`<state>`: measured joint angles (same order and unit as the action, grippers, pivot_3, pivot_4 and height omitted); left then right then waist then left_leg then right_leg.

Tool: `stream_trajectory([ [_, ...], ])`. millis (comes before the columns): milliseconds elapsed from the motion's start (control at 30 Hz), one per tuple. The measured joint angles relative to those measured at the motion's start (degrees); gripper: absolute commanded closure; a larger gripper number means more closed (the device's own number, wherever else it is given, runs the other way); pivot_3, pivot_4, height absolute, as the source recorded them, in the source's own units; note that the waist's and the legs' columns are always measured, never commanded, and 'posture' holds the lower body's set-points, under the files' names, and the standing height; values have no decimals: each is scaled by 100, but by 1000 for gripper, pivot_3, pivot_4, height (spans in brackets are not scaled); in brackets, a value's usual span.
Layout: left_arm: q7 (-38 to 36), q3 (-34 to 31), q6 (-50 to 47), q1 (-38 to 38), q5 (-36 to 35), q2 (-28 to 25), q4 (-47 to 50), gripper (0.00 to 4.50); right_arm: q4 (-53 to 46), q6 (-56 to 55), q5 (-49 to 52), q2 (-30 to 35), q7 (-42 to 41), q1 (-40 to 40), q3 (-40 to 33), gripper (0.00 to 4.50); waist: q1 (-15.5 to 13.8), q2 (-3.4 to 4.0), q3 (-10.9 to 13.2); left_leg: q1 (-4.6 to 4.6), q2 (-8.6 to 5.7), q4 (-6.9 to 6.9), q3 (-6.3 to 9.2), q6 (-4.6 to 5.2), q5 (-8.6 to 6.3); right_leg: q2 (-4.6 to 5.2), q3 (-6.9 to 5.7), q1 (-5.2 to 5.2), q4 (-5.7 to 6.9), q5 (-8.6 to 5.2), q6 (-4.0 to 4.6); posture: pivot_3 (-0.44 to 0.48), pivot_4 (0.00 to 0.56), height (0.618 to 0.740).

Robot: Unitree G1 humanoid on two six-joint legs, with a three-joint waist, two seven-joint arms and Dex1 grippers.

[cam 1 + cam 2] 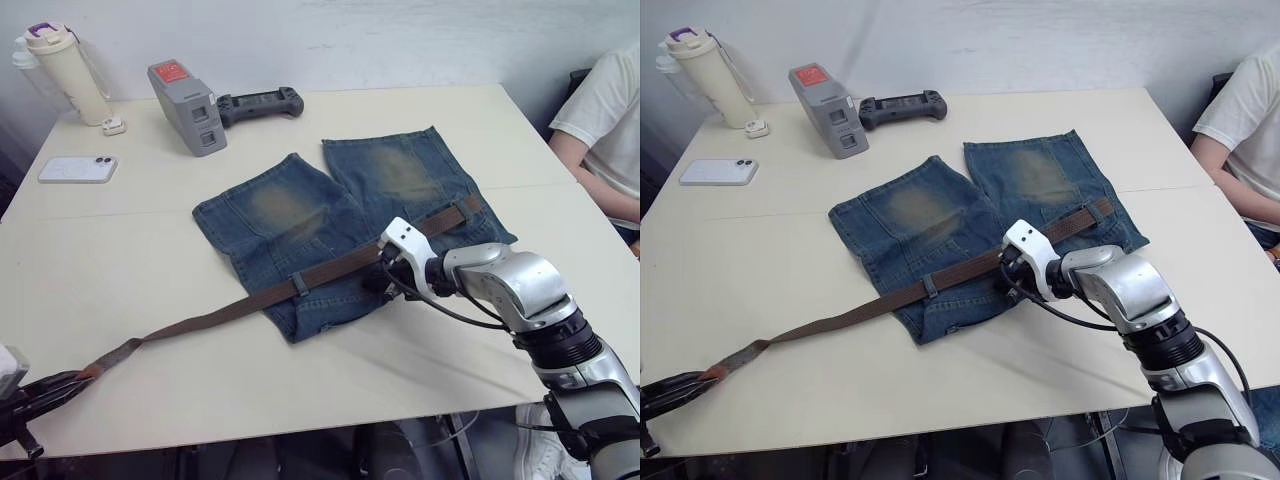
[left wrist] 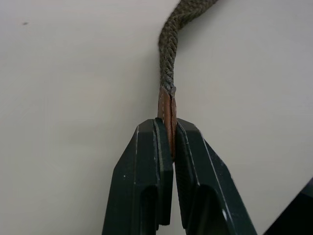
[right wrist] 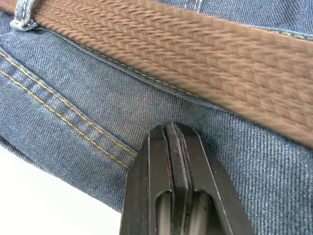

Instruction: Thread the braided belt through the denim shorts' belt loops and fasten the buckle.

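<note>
The denim shorts lie flat mid-table, legs pointing away from me. The braided belt runs from the table's near left corner, under one of the belt loops, and along the waistband to the right side. My left gripper is shut on the belt's reddish-brown end, at the table's near left corner. My right gripper is shut, its tip resting on the denim just below the belt near the middle of the waistband. Another belt loop crosses the belt. The buckle is hidden.
At the far left stand a cream bottle and a white phone. A grey device and a black controller lie behind the shorts. A person sits at the table's right side.
</note>
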<state>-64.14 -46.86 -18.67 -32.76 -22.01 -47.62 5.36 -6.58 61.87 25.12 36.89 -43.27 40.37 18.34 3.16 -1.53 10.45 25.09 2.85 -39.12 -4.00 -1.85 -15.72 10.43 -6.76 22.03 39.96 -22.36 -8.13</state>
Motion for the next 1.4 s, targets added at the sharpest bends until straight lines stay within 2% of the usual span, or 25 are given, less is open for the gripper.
stream_trajectory([
  [167,19,-78,85,-165,-27,32,-188,4398,7,1,-64,-39,-37,12,2,4500,5,0,0,-1,3,0,-6,-1,-3,0,1,4,1,0,0,0,150,664],
  [233,33,-174,124,-230,-121,261,-396,4398,22,2,-108,-116,-52,43,6,4500,18,0,-1,-1,12,2,-14,-7,-10,0,3,23,9,0,2,0,150,664],
  [367,35,-238,131,-315,-183,314,-579,4398,29,1,-140,-158,-54,56,6,4500,18,-1,-2,-1,19,2,-46,-6,-12,0,5,39,15,1,4,0,150,664],
  [467,74,-256,148,-324,-206,288,-635,3179,34,3,-167,-191,-56,65,3,4500,16,-1,-2,-1,27,2,-54,24,-31,-1,5,43,16,3,7,0,150,664],
  [567,121,-259,-78,-243,-320,261,-650,2150,39,12,-170,-209,-60,75,-9,4500,12,0,-2,1,28,2,-55,25,-32,-2,5,45,16,4,10,0,150,664],
  [600,124,-260,-168,-226,-367,260,-658,1562,39,19,-170,-211,-64,75,-14,4500,11,-1,-2,4,29,2,-56,24,-32,-3,5,48,16,5,11,0,150,664],
  [633,89,-260,-404,-152,-562,251,-649,1354,37,47,-169,-212,-106,84,-22,4500,4,-10,-7,5,30,1,-56,23,-34,-2,-1,48,13,5,12,0,150,664],
  [667,64,-303,-616,50,-835,209,-623,864,24,59,-154,-221,-162,101,-40,4500,-13,-11,-7,7,30,1,-56,23,-34,-1,-1,48,11,6,13,0,150,664],
  [700,52,-363,-680,156,-954,159,-618,562,2,61,-112,-228,-212,107,-49,4500,-18,-12,-7,9,30,0,-55,22,-34,-2,-3,49,11,6,14,0,150,664],
  [733,47,-467,-789,359,-1122,45,-619,28,-39,62,-29,-228,-316,118,-63,4500,-24,-12,-7,11,30,0,-54,22,-34,-2,-5,50,11,7,14,0,150,664],
  [833,72,-900,-1094,793,-1599,-332,-588,28,-258,57,213,-254,-594,217,-112,4500,-34,-8,-5,15,22,0,-60,13,-29,4,-7,52,5,7,14,0,150,664],
  [900,82,-1034,-1632,1144,-2116,-529,-497,28,-454,66,461,-137,-900,216,-256,4500,-41,-9,-1,20,15,0,-64,14,-30,9,-9,52,2,9,11,0,150,664],
  [967,108,-989,-2625,1501,-3107,-796,15,28,-852,106,786,268,-1306,247,-431,4500,-95,-12,4,24,12,0,-55,18,-33,10,-9,45,-3,14,3,0,150,664],
  [1067,123,-803,-3180,1685,-3676,-966,383,28,-1079,111,921,450,-1489,293,-529,4500,-123,-9,6,18,8,0,-53,19,-34,13,-1,43,-14,15,2,0,150,664],
  [1133,127,-730,-3294,1714,-3802,-985,517,28,-1138,112,947,495,-1525,293,-530,4500,-133,-8,6,18,7,0,-53,19,-34,13,0,43,-19,15,2,0,150,664],
  [1200,291,-194,-3619,2082,-4075,-1005,819,28,-1296,172,1037,709,-1625,194,-570,4500,-152,-3,10,14,6,0,-63,18,-33,11,2,43,-16,14,2,0,150,664],
  [1233,662,820,-3633,2929,-4063,-993,1176,2,-1445,332,1113,806,-1578,96,-714,4183,-207,-5,11,16,6,-2,-61,13,-27,10,-6,41,-10,16,3,0,150,664],
  [1267,811,1324,-3625,3295,-4021,-993,1380,0,-1547,409,1192,839,-1559,88,-792,3832,-216,-6,11,18,6,-4,-62,12,-26,10,-5,42,-11,19,5,0,150,664],
  [1333,975,2142,-3596,3821,-3713,-983,1627,0,-1797,607,1404,1000,-1522,-24,-1073,3336,-190,-7,10,18,5,-4,-70,13,-27,8,1,39,-9,21,3,0,150,664],
  [1367,1089,2574,-3548,4185,-3417,-940,1636,0,-1839,726,1476,1031,-1444,-113,-1252,2610,-197,-7,10,17,1,-2,-67,13,-26,9,-2,37,-11,21,2,0,150,664],
  [1400,1134,2746,-3531,4334,-3305,-905,1629,0,-1860,774,1506,1037,-1411,-147,-1321,2373,-202,-7,10,17,1,-2,-68,13,-26,8,-2,38,-12,21,3,0,150,664],
])
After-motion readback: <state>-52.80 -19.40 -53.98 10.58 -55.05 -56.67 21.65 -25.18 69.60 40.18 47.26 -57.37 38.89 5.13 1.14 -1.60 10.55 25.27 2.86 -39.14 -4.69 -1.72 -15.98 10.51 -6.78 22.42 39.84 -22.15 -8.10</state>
